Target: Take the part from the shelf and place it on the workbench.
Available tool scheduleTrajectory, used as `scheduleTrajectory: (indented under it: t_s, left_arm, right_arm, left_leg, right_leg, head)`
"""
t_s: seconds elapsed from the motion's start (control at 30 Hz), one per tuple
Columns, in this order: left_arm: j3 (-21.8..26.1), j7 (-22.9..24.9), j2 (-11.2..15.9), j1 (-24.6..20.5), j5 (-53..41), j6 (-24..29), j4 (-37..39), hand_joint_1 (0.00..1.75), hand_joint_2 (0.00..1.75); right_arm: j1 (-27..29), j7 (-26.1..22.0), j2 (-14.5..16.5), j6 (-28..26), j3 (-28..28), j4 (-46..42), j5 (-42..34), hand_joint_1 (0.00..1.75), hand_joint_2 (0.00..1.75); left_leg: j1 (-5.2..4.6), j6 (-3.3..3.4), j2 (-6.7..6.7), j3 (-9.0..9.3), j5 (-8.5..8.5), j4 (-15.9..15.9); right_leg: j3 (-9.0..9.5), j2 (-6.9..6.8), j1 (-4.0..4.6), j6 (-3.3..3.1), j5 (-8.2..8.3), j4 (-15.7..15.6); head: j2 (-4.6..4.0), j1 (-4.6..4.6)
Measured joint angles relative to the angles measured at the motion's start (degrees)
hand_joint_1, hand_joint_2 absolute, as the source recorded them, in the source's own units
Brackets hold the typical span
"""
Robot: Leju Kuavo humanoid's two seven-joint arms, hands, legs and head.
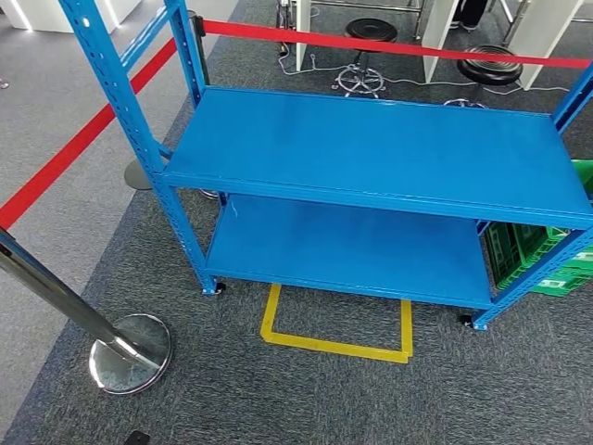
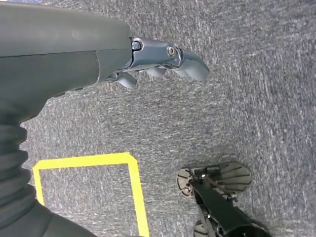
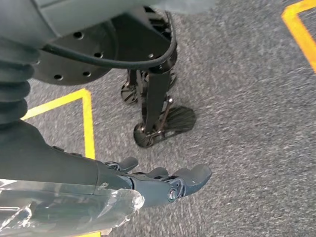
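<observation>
A blue metal shelf [image 1: 377, 148] stands in front of me, and both its upper board and its lower board [image 1: 349, 246] are bare. No part is visible on either board. My left hand [image 2: 164, 61] hangs over the grey carpet with its fingers stretched out and holds nothing. My right hand [image 3: 164, 182] also hangs with straight fingers above the carpet. A sheet of clear crinkled plastic [image 3: 67, 210] lies along that hand near the wrist, and the fingers do not curl round it.
A yellow tape outline [image 1: 335, 338] marks the carpet before the shelf. A chrome stanchion [image 1: 130, 352] with a red belt [image 1: 63, 158] stands at the left. A green crate [image 1: 538, 255] sits behind the shelf's right end. Black stools [image 1: 371, 32] stand beyond a second belt.
</observation>
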Motion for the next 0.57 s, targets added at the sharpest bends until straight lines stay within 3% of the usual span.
scheduleTrajectory:
  t_s: [0.57]
  left_arm:
    - [-19.3, 4.8, 1.0, 2.5, 21.3, 1.2, -2.9, 0.0, 0.0]
  right_arm:
    - [3.0, 5.2, -2.1, -3.8, 20.4, -2.7, -9.4, 0.0, 0.0]
  left_leg:
    - [0.17, -0.06, 0.0, 0.01, 0.05, 0.0]
  right_leg:
    - [-0.05, 0.0, 0.14, 0.0, -0.03, 0.1]
  head:
    - [0.0, -0.01]
